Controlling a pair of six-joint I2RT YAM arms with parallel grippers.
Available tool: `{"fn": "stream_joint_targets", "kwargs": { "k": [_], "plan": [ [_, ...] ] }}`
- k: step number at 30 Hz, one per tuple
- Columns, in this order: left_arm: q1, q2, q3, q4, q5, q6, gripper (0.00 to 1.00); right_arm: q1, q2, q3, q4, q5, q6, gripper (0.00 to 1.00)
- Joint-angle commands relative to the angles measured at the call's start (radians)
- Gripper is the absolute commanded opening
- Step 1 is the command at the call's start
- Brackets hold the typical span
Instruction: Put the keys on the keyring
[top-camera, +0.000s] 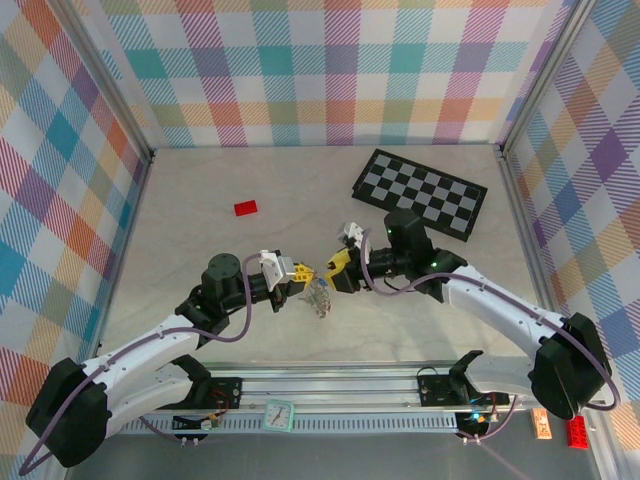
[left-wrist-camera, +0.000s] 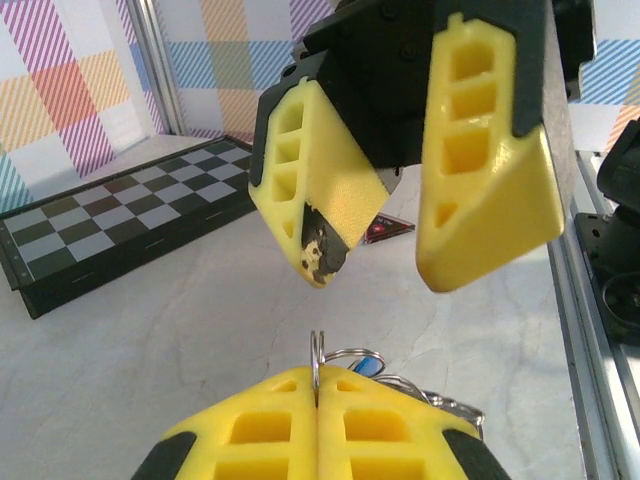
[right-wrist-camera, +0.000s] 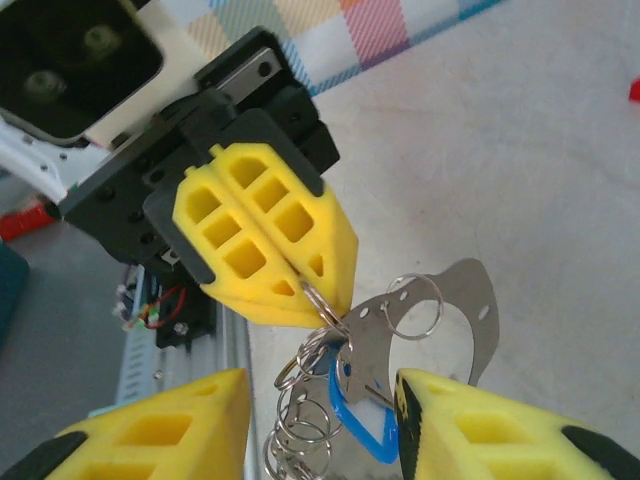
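Observation:
The keyring (right-wrist-camera: 305, 425) is a bunch of linked silvery split rings hanging well above the table, seen from above as a small cluster (top-camera: 318, 298). My left gripper (left-wrist-camera: 316, 378) is shut on its top ring (right-wrist-camera: 322, 300). A blue-headed key (right-wrist-camera: 358, 428) and a flat silvery metal piece (right-wrist-camera: 450, 315) hang from the rings. My right gripper (right-wrist-camera: 320, 380) faces the left one closely and stands open, its fingers still short of the hanging blue key. In the left wrist view the right gripper (left-wrist-camera: 380, 272) hovers just above the pinched ring with nothing between its fingers.
A black-and-grey checkerboard (top-camera: 420, 192) lies at the back right. A flat red block (top-camera: 245, 208) sits at the back left. The metal rail (top-camera: 330, 385) runs along the near edge. Checked walls close in the table (top-camera: 200, 250) on three sides.

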Motion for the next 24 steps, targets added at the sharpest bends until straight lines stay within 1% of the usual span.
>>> {"fn": "stream_joint_targets", "kwargs": {
  "k": [1,3,7,17,24],
  "plan": [
    [-0.008,0.005,-0.014,0.113,0.039,-0.028,0.00,0.005,0.025,0.014,0.079,-0.069,-0.206,0.42],
    [-0.008,0.014,-0.023,0.146,0.049,-0.039,0.00,0.005,0.047,0.024,0.081,-0.067,-0.225,0.40],
    [-0.008,0.024,-0.021,0.156,0.069,-0.049,0.00,0.005,0.072,0.020,0.132,-0.072,-0.231,0.35],
    [-0.008,0.023,-0.022,0.163,0.075,-0.053,0.00,0.005,0.108,0.037,0.099,-0.136,-0.261,0.23],
    [-0.008,0.029,-0.024,0.179,0.088,-0.064,0.00,0.004,0.134,0.051,0.118,-0.155,-0.257,0.15]
  ]
}}
